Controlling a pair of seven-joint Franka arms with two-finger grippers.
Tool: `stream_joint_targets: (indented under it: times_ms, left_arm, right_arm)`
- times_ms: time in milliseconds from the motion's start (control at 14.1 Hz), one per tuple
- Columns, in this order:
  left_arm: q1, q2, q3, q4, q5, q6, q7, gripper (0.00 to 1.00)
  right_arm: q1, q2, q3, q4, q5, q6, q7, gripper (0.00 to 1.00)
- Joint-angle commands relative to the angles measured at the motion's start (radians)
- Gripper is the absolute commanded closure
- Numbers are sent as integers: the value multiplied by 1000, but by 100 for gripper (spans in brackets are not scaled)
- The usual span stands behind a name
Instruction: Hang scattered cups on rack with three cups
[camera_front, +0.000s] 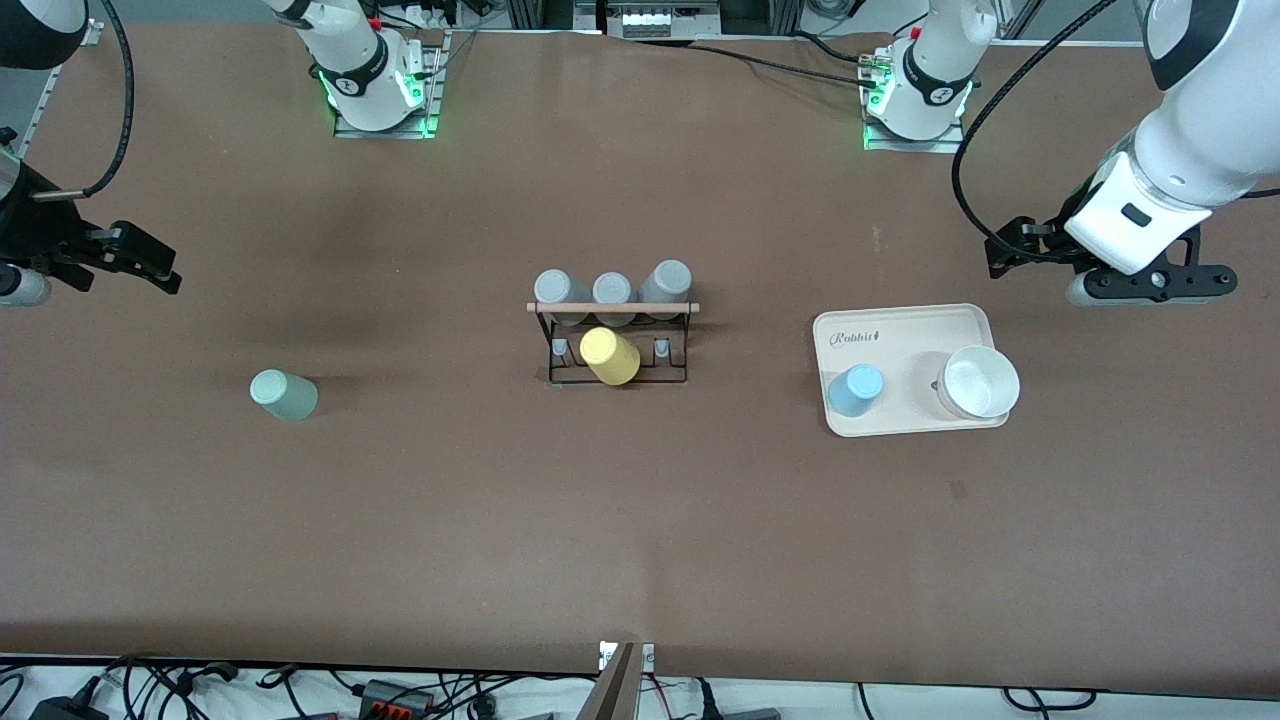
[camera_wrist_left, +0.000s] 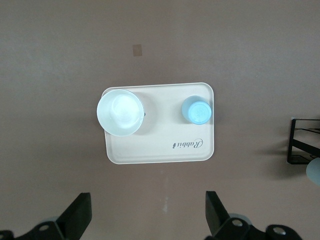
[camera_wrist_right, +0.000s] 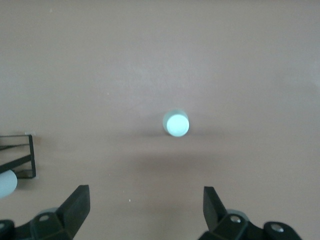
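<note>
The black wire rack (camera_front: 618, 372) with a wooden rod stands mid-table, holding three grey cups (camera_front: 612, 291) and a yellow cup (camera_front: 609, 356). The mint green cup (camera_front: 283, 394) stands upside down on the table toward the right arm's end; it also shows in the right wrist view (camera_wrist_right: 176, 124). The light blue cup (camera_front: 856, 389) stands upside down on the cream tray (camera_front: 905, 325) and shows in the left wrist view (camera_wrist_left: 196, 110). My left gripper (camera_front: 1003, 255) (camera_wrist_left: 147, 205) is open and empty over bare table beside the tray. My right gripper (camera_front: 158, 268) (camera_wrist_right: 145, 197) is open and empty over bare table.
A white bowl (camera_front: 981, 382) (camera_wrist_left: 119, 112) sits on the tray beside the blue cup. The rack's end shows at the edge of the left wrist view (camera_wrist_left: 299, 146) and of the right wrist view (camera_wrist_right: 22, 157). Cables run along the table's front edge.
</note>
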Motion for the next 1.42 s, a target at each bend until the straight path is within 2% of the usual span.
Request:
stream_joint_targets:
  times_ms: [0,213,355,497,781,994,1348]
  left_arm:
    - [2,-14,5,-1,-22,3,32,0]
    - [-4,6,5,2,-19,2,30,0]
    - [2,36,5,6,-21,2,32,0]
    - [-15,105,5,25,-16,17,24,0]
    - [-47,328,4,20,-21,195,12,0]
    - [-84,418,0,19,-19,233,13,0]
    - [-93,492,0,-7,-13,301,13,0]
  right_arm:
    - [-2,14,0,29,5,-46,19,0]
    - [1,17,3,91,-7,-49,14,0]
    - [4,25,3,96,-10,-58,17,0]
    - [4,27,3,96,-12,-60,22,0]
    - [10,28,5,89,-49,-52,40,0]
    - [8,34,5,89,-50,-44,39,0]
    - [8,33,5,81,-53,-44,31,0]
